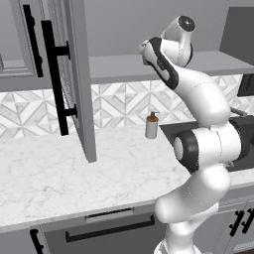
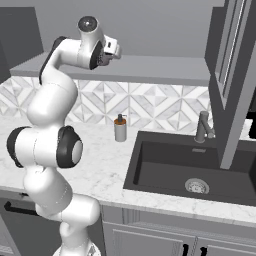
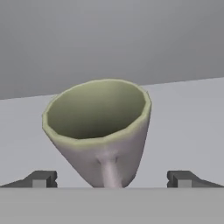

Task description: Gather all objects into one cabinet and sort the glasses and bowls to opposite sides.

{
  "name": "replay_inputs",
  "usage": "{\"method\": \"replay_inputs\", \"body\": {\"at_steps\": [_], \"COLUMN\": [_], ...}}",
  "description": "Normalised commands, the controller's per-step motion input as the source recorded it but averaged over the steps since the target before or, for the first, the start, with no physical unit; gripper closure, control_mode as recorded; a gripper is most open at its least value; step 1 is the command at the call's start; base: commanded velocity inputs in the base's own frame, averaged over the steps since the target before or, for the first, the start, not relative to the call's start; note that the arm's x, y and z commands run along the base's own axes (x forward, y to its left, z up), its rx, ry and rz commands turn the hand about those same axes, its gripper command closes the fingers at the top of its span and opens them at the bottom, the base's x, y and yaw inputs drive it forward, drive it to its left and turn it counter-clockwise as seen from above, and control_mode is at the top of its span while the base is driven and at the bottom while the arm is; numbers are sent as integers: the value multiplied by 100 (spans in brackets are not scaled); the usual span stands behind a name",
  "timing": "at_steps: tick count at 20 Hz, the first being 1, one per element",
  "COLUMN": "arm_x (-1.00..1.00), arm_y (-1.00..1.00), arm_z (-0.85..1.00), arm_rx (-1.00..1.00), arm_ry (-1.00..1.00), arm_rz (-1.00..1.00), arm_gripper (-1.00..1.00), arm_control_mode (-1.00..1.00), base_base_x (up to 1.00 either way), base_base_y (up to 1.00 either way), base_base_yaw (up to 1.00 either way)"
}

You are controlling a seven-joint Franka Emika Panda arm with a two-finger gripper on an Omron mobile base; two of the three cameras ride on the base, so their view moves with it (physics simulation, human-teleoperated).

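Note:
A grey-beige mug [image 3: 103, 131] with a pale-green inside stands upright on the plain grey shelf [image 3: 188, 113] of the cabinet, its handle turned toward the hand camera. My gripper [image 3: 111, 179] is open, with one fingertip [image 3: 41, 178] left of the mug's base and the other on its right, neither touching it. From the right base view the gripper [image 2: 116, 50] is raised to the cabinet shelf [image 2: 160, 67], reaching in over its front edge. The cabinet door [image 1: 74, 74] with its black bar handle hangs open. The bowls and the other glasses are out of view.
A white soap dispenser [image 2: 120, 129] stands on the marble counter [image 1: 49, 173] by the backsplash. The dark sink [image 2: 190, 170] with its faucet [image 2: 202, 127] lies to the right. A second open cabinet door [image 2: 232, 75] hangs over the sink.

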Motion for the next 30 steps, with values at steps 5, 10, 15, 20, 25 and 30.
{"method": "replay_inputs", "body": {"at_steps": [5,10,15,20,25,30], "arm_x": [14,29,14,1,0,-1], "arm_y": [0,0,0,1,0,0], "arm_z": [-30,-15,-19,-25,-21,-14], "arm_rx": [0,0,0,0,0,0], "arm_ry": [-9,-2,0,0,0,0], "arm_rz": [0,0,0,0,0,0], "arm_gripper": [-100,-100,-100,100,100,100], "arm_control_mode": [-100,-100,-100,-100,-100,-100], "base_base_x": [0,0,0,0,0,0], "base_base_y": [0,0,0,0,0,0], "base_base_yaw": [0,0,0,0,0,0]}}
